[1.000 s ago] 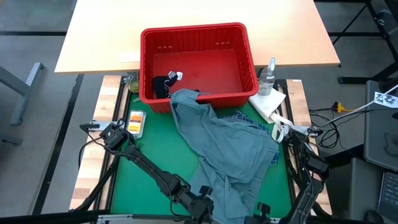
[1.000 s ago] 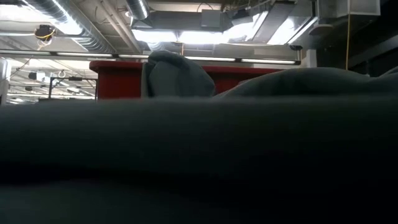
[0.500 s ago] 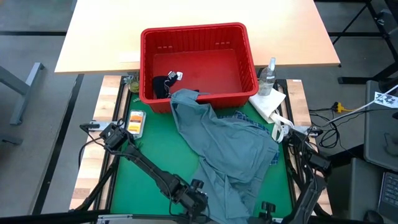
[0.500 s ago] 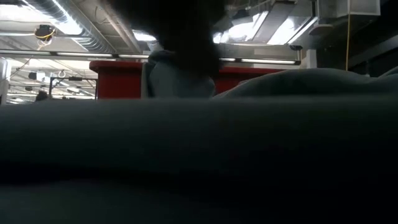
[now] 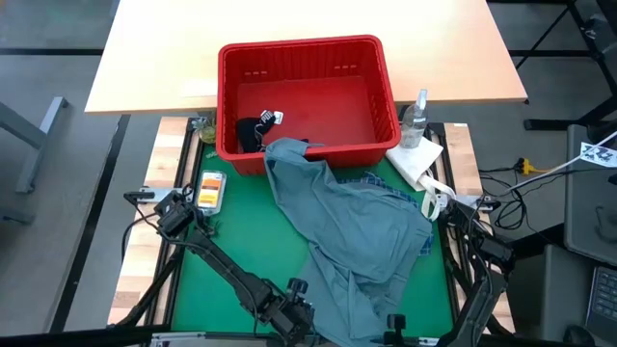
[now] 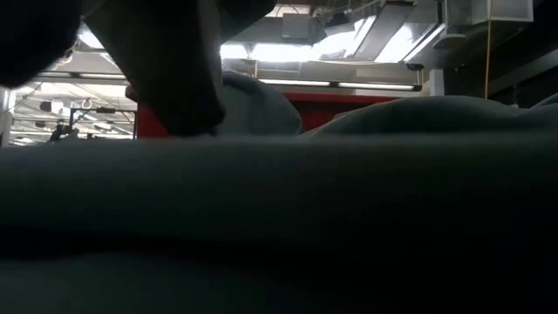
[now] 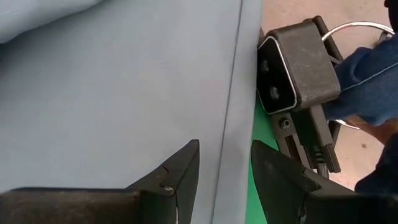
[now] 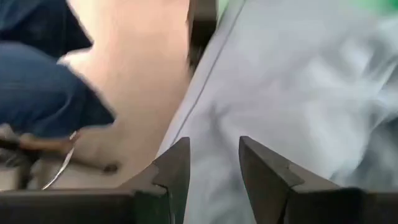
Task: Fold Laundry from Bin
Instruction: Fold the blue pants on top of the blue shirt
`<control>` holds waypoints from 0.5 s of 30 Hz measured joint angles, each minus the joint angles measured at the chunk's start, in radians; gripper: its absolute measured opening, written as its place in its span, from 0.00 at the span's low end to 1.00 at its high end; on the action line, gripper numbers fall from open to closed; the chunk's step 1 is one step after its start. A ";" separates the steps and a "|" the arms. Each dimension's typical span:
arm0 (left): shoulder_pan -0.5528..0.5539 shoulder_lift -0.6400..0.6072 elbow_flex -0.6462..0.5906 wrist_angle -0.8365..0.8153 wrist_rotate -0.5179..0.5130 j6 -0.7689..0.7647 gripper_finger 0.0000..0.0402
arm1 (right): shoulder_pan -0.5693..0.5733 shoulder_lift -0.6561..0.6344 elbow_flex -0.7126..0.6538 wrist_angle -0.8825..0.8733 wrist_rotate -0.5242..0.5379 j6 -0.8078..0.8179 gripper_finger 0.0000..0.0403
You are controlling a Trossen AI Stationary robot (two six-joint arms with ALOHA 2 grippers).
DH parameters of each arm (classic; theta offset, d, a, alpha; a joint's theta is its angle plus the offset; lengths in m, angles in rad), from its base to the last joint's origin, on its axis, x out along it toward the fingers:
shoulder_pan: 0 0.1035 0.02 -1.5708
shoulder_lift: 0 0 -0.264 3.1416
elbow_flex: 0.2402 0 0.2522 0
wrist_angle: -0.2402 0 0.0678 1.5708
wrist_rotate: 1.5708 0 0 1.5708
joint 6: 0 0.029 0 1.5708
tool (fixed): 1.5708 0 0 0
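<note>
Left gripper: left gripper (image 7: 224,171) sits at the table's near edge, about 7 o'clock from the mat's centre, fingers apart and astride the hem of the grey-blue garment (image 5: 362,226), nothing clamped.
Right gripper: right gripper (image 8: 214,165) is at about 5 o'clock, fingers apart over the same hem, gripping nothing.
Risk, near edge: the hem hangs at the table lip; a shallow pinch would likely catch one layer or miss, letting cloth slide off.
Risk, far end: the garment's top drapes over the rim of the bin (image 5: 390,82) at 12 o'clock; pulling could drag the basket or snag.
Risk, underlayer: the plaid shirt (image 5: 384,183) peeks from beneath and may lift along.
Still binned: a dark navy garment (image 5: 253,132), probably, lies inside.
Surface: green mat (image 5: 246,226), smooth.
Room: a person's denim leg (image 7: 367,68) stands just off the near edge; the low view is mostly blocked by cloth.
</note>
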 joint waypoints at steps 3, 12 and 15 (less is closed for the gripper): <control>-0.002 0.000 0.000 0.000 -0.006 -0.004 0.35 | 0.000 -0.003 0.000 0.029 0.105 -0.094 0.34; -0.002 0.000 0.000 0.002 -0.014 -0.004 0.35 | -0.075 0.050 0.000 0.133 -0.021 -0.397 0.34; -0.002 0.000 0.000 0.003 -0.016 -0.004 0.35 | -0.095 0.067 0.000 0.157 -0.056 -0.471 0.34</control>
